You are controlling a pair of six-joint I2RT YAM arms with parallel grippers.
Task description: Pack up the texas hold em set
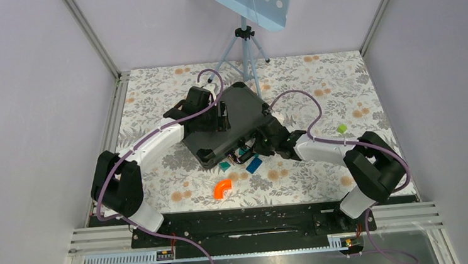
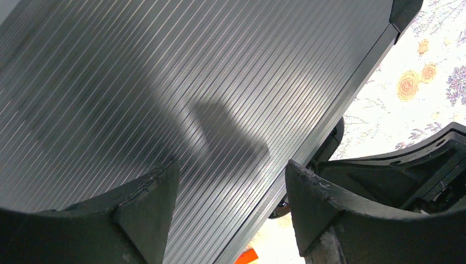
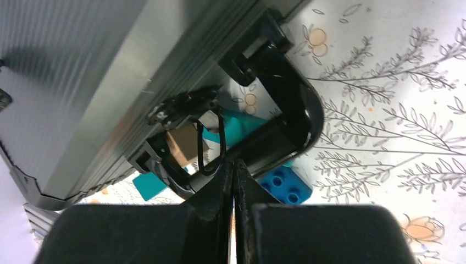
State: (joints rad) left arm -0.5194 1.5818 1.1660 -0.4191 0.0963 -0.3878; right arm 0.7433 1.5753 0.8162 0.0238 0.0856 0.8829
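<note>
A black hard briefcase with a ribbed lid and dark corner pieces (image 1: 242, 111) is seen near the middle of the table covered with a flowered cloth (image 1: 315, 75), turned at an angle to the table edges. From above, its lid appears to be lowered.

The left gripper (image 2: 231, 170) is placed over the left part of the lid. Its jaws are held apart and nothing is grasped between them. In the left wrist view, one finger is seen above the ribbed surface and the other beyond the long edge of the briefcase. Whether the lid is touched cannot be told.

The right gripper (image 3: 235, 171) is brought to the near side of the briefcase, just at the curved black handle (image 3: 305, 110). Its fingers are pressed fully together, and no object is seen between them.

A small teal block (image 1: 225, 166) and a blue studded block (image 3: 286, 186) are lying just beside the handle. An orange curved plastic piece (image 1: 223, 188) is found nearer to the arm bases, apart from the briefcase. A small green block (image 1: 342, 128) is lying well to the right.
</note>
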